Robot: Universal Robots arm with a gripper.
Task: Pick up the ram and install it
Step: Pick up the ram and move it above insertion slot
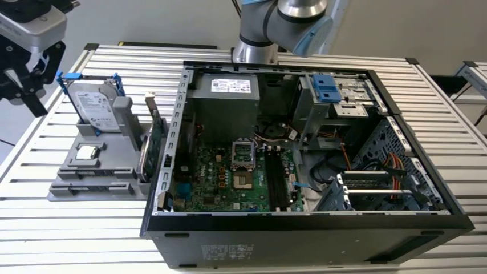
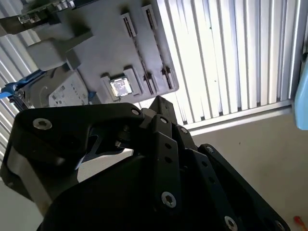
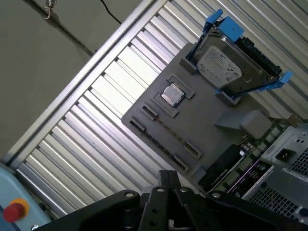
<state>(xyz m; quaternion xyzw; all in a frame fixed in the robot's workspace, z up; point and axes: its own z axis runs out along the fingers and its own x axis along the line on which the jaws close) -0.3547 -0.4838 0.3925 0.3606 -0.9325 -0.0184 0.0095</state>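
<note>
My gripper (image 1: 27,94) hangs high at the exterior view's left, beyond the grey parts tray (image 1: 72,191) and off the table's side. In both wrist views its black fingertips (image 3: 168,174) meet in one point (image 2: 158,102) with nothing between them. The tray's two long slots (image 3: 166,132) each hold a thin ram stick on edge. I cannot tell whether a stick stands in the dark slots (image 1: 278,182) on the motherboard (image 1: 228,180). The computer case (image 1: 304,228) lies open on the table.
On the tray stand a silver hard drive in a blue frame (image 1: 97,108), a small square chip (image 1: 88,152) and a green card on edge (image 1: 157,145). The arm's base (image 1: 255,51) rises behind the case. A red button (image 3: 13,211) sits beside the slatted table.
</note>
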